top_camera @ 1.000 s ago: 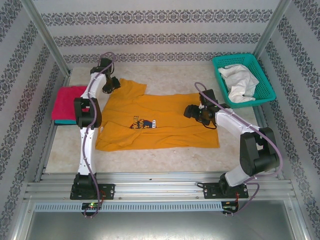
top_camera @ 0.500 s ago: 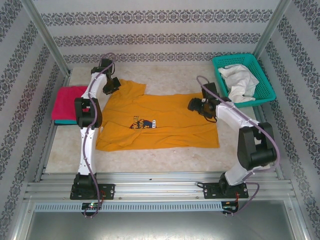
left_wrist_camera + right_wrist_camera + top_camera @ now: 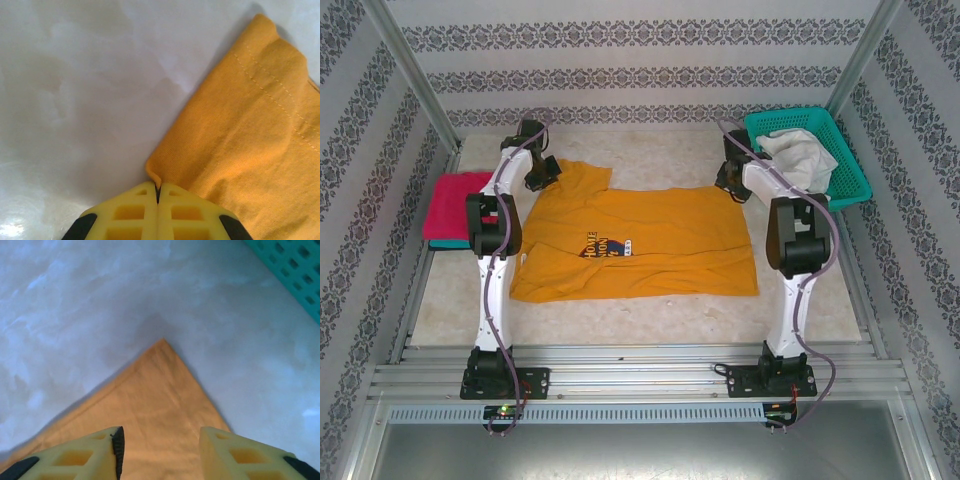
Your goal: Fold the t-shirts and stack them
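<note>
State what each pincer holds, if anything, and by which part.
The left pincer is shut on the orange shirt, pinching a corner of its edge. The right pincer stands open over another corner, holding nothing.

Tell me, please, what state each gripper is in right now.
Left gripper: closed, pinching an edge of the orange t-shirt.
Right gripper: open, holding nothing, poised over a corner of the same shirt.

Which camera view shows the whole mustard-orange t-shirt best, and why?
The top external view: the mustard-orange t-shirt lies spread on the table, outline and chest logo visible. The left wrist view catches one edge, pinched in the shut left gripper; the right wrist view catches one corner under the open right gripper.
</note>
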You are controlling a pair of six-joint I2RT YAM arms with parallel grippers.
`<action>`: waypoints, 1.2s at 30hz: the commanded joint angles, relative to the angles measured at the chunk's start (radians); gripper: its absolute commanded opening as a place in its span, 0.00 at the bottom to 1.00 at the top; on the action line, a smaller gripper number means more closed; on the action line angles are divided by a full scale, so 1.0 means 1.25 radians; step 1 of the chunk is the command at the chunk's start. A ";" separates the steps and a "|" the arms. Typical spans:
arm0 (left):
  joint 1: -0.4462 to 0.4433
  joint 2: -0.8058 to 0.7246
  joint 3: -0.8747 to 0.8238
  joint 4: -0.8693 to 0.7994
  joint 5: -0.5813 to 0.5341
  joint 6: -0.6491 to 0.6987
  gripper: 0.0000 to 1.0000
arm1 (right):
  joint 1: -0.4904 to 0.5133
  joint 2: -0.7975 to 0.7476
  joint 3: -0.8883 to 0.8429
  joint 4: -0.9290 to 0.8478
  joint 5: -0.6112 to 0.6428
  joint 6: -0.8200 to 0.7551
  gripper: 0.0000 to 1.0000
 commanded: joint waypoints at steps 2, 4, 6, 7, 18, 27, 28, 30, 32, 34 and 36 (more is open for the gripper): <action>-0.003 -0.023 -0.024 -0.025 0.017 0.013 0.00 | -0.001 0.069 0.091 -0.076 0.043 0.049 0.38; -0.003 -0.027 -0.032 -0.018 0.020 0.011 0.00 | -0.002 0.093 0.119 -0.088 0.044 0.073 0.38; -0.004 -0.031 -0.044 -0.008 0.024 0.008 0.00 | -0.002 0.117 0.142 -0.090 0.040 0.087 0.37; -0.004 -0.033 -0.050 -0.003 0.027 0.008 0.00 | -0.002 0.132 0.160 -0.095 0.039 0.091 0.37; -0.001 -0.049 -0.092 0.014 0.031 0.013 0.00 | -0.007 0.252 0.328 -0.187 0.038 0.073 0.36; 0.000 -0.057 -0.098 0.017 0.039 0.015 0.00 | -0.017 0.299 0.368 -0.244 -0.009 0.079 0.18; 0.000 -0.058 -0.099 0.018 0.039 0.016 0.00 | -0.018 0.299 0.368 -0.245 -0.016 0.076 0.12; 0.000 -0.062 -0.104 0.020 0.040 0.015 0.00 | -0.019 0.298 0.374 -0.251 -0.024 0.070 0.00; 0.000 -0.070 -0.111 0.025 0.040 0.017 0.00 | -0.020 0.293 0.383 -0.261 -0.021 0.064 0.00; 0.001 -0.081 -0.120 0.033 0.039 0.015 0.00 | -0.017 0.273 0.381 -0.255 -0.014 0.050 0.00; 0.003 -0.097 -0.128 0.046 0.039 0.015 0.00 | -0.012 0.246 0.365 -0.231 -0.012 0.033 0.00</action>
